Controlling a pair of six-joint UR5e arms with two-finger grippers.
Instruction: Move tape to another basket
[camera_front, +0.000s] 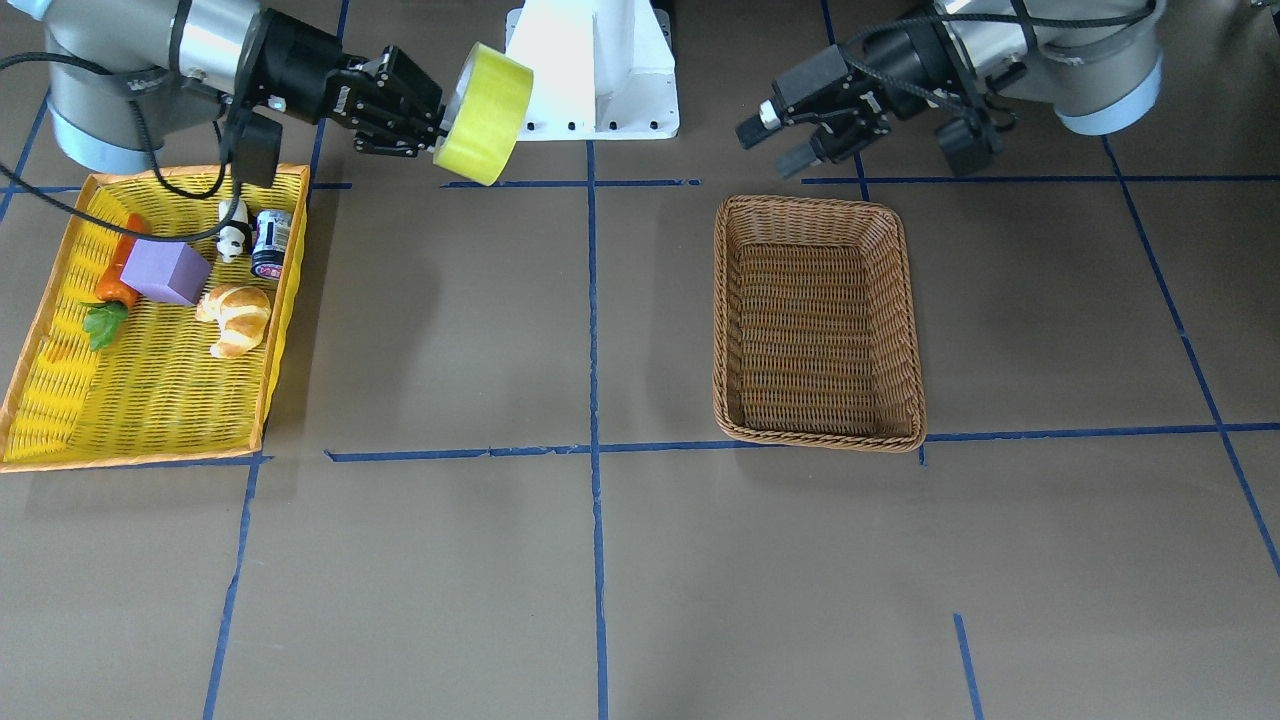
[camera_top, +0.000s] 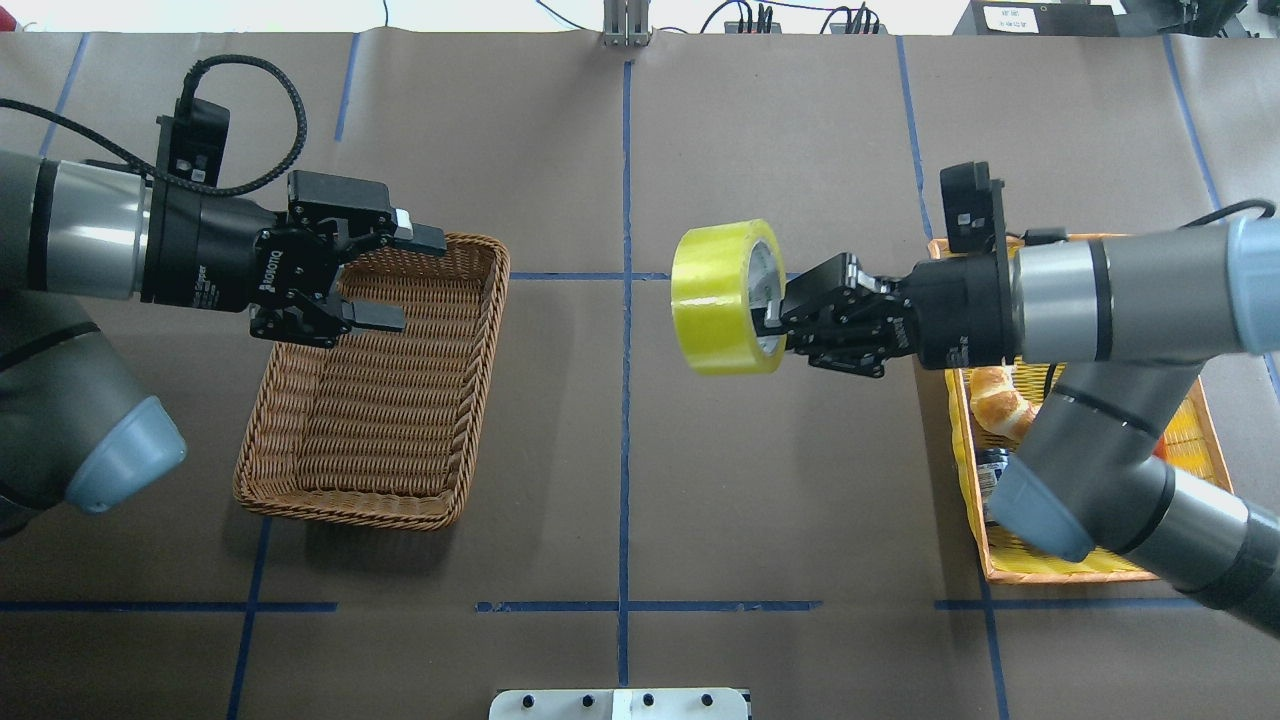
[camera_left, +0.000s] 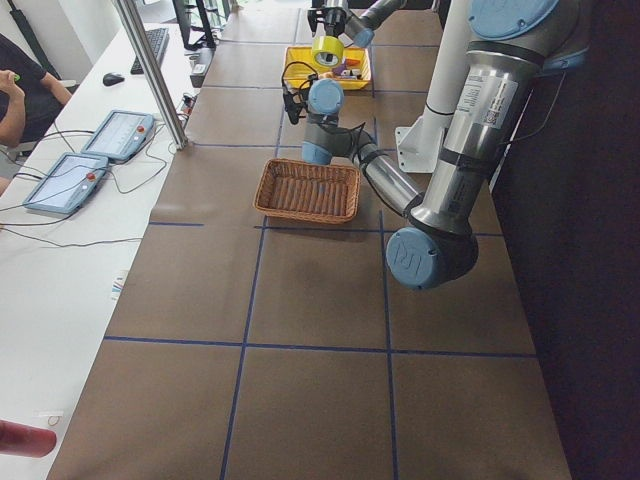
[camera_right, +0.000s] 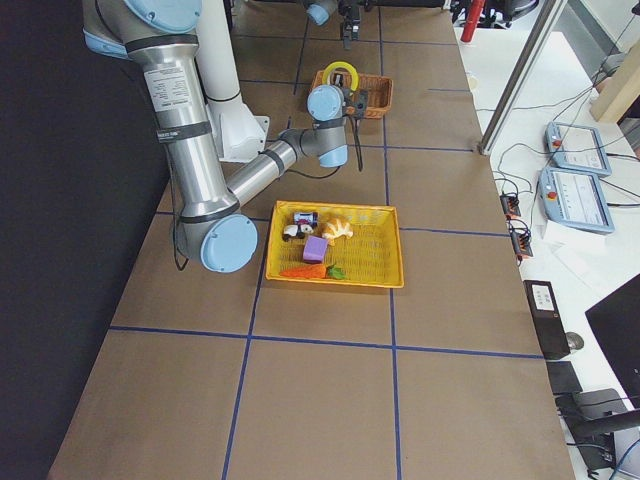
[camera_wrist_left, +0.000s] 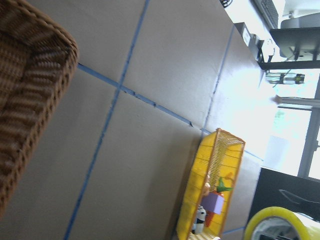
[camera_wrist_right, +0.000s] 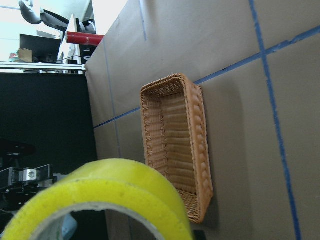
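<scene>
My right gripper (camera_top: 773, 322) pinches the tape (camera_top: 715, 300); I'd carry it level toward nine o'clock, releasing low inside the basket (camera_top: 340, 505).

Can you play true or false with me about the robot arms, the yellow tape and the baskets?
1. The right gripper holds the tape up in the air. True.
2. The left gripper is shut tight. False: its fingers are spread apart and hold nothing.
3. The tape lies in the basket. False: nothing lies in the basket; the tape hangs off to its side, above the table.
4. A croissant lies in the yellow tray, near a purple block. True.
</scene>
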